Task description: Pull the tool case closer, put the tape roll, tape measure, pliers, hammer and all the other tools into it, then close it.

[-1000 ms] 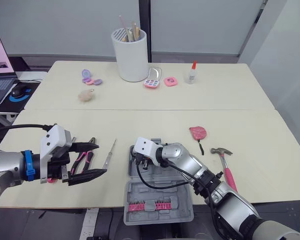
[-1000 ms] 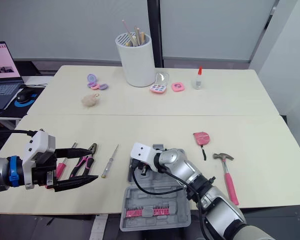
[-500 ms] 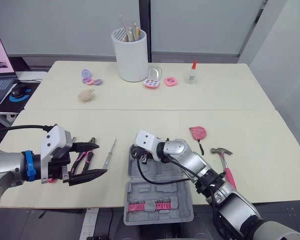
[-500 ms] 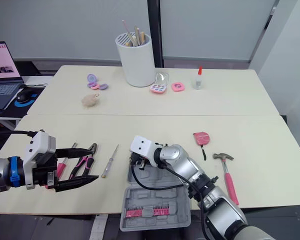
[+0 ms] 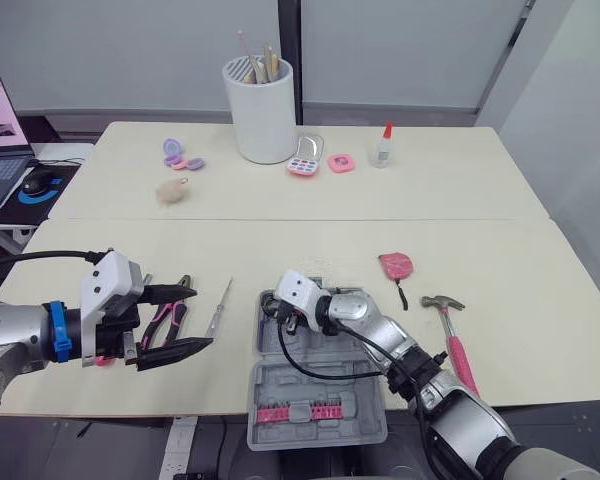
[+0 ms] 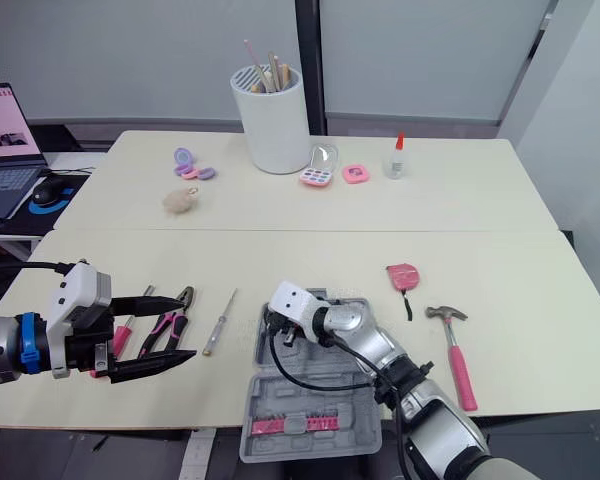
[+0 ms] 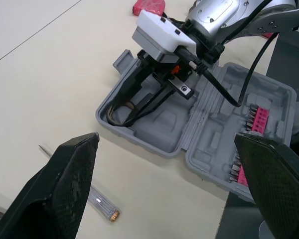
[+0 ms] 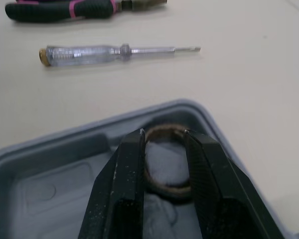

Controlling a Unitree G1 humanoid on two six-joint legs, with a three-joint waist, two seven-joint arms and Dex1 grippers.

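Well, the tool case (image 5: 312, 388) lies open at the near edge of the table. The right gripper (image 8: 163, 134) reaches into its far left corner, and its two fingers pinch the tape roll (image 8: 165, 190) there, low in the tray. The left gripper (image 5: 202, 318) hangs over the table on the left, fingers spread wide, holding nothing. The pliers (image 5: 165, 318) lie near it, the hammer (image 5: 450, 335) off to the right
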